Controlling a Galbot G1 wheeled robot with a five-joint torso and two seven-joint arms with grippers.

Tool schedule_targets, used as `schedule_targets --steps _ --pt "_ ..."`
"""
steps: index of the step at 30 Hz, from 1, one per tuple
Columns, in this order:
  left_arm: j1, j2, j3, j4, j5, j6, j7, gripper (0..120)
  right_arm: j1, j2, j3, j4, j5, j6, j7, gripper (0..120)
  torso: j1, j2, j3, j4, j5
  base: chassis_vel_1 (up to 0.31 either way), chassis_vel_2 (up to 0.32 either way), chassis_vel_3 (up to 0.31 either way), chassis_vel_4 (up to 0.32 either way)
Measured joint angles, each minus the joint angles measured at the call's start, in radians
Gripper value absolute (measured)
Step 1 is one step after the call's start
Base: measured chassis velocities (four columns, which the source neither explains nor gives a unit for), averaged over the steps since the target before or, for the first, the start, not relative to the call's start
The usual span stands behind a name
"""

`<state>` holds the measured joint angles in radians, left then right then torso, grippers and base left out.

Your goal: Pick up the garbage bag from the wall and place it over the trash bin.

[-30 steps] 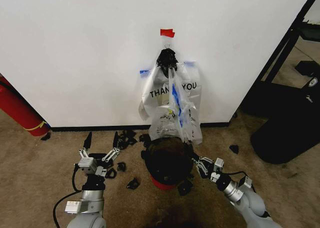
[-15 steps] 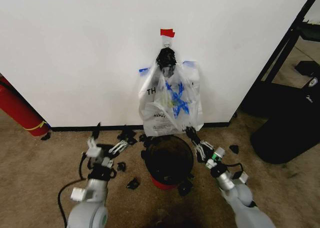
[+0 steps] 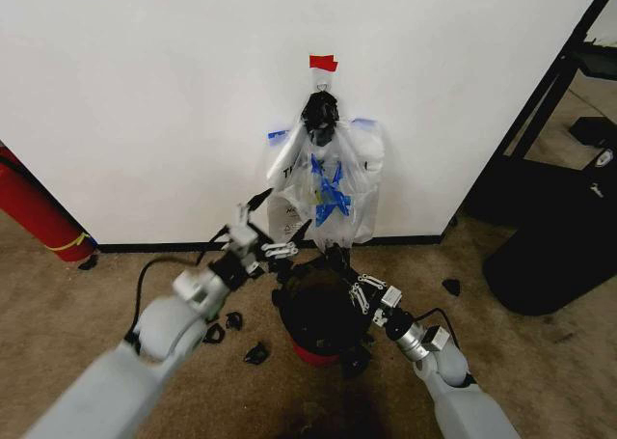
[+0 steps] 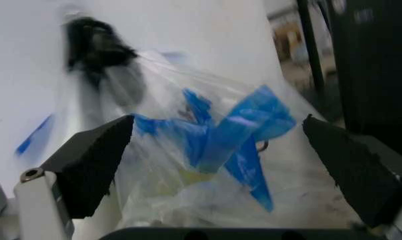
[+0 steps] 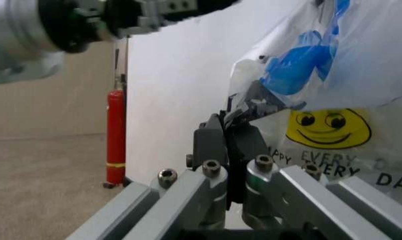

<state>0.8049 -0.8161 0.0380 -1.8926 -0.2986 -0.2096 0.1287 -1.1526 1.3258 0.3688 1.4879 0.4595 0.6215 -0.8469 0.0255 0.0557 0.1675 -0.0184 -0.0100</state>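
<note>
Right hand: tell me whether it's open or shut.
Shut. The right hand has its fingers pressed together on a fold of the garbage bag, low by the wall.

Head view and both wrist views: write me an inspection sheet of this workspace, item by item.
Surface: brown carpet floor meeting the white wall panel with its black bottom strip.
Job's things: thin see-through plastic bag with blue handles hangs bunched at the wall, above the round black-inside red-outside bin.
Clutter: black scraps on the carpet around the bin; bunch of like bags under a black knot and red tape.
Grippers: left gripper open, raised beside the bag; right gripper shut on the bag's lower edge.
Cables: black cable along the left arm.
Surroundings: red cylinder left; large black bulky object right.
</note>
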Motion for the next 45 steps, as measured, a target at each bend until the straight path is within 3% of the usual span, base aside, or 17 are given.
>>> schedule_targets --steps 4,12,17,27,31,35,38,42,45 --pt "-0.19 0.041 0.155 0.025 0.138 0.07 0.003 100 -0.004 0.019 0.007 0.0 -0.025 0.005 0.024 0 0.0 0.0 0.0 0.0001 0.0005 0.0 0.0 0.0 0.0" --pt "-0.274 0.013 0.275 0.029 0.306 0.228 -0.018 100 -0.013 0.039 0.01 0.025 -0.097 0.018 0.062 0 0.0 0.0 0.0 0.0005 0.0001 0.0 0.0 0.0 0.0" --pt "-0.316 0.005 0.318 0.036 0.423 0.281 -0.016 100 -0.016 0.047 0.008 0.035 -0.129 0.028 0.072 0 0.0 0.0 0.0 0.0002 0.0003 0.0 0.0 0.0 0.0" --pt "-0.328 0.017 0.292 0.051 0.701 0.349 0.031 100 -0.026 0.057 0.0 0.076 -0.151 0.029 0.072 0 0.0 0.0 0.0 0.0002 0.0003 0.0 0.0 0.0 0.0" --pt "-0.274 0.03 0.223 0.006 0.825 0.451 0.018 100 -0.037 0.056 0.001 0.098 -0.154 0.029 0.071 0 0.0 0.0 0.0 0.0005 0.0003 0.0 0.0 0.0 0.0" --pt "-0.239 0.037 0.199 -0.022 0.825 0.494 -0.018 100 -0.042 0.052 0.004 0.104 -0.154 0.029 0.071 0 0.0 0.0 0.0 0.0004 0.0001 0.0 0.0 0.0 0.0" --pt "-0.211 0.045 0.19 -0.053 0.767 0.502 -0.058 100 -0.045 0.051 0.006 0.105 -0.158 0.029 0.07 0 0.0 0.0 0.0 0.0004 0.0003 0.0 0.0 0.0 0.0" --pt "-0.19 0.05 0.197 -0.075 0.665 0.5 -0.11 94 -0.048 0.052 0.006 0.106 -0.161 0.03 0.07 0 0.0 0.0 0.0 0.0003 0.0003 0.0 0.0 0.0 0.0" --pt "-0.172 0.052 0.202 -0.089 0.58 0.501 -0.143 79 -0.052 0.053 0.006 0.112 -0.164 0.031 0.07 0 0.0 0.0 0.0 0.0003 0.0003 0.0 0.0 0.0 0.0"
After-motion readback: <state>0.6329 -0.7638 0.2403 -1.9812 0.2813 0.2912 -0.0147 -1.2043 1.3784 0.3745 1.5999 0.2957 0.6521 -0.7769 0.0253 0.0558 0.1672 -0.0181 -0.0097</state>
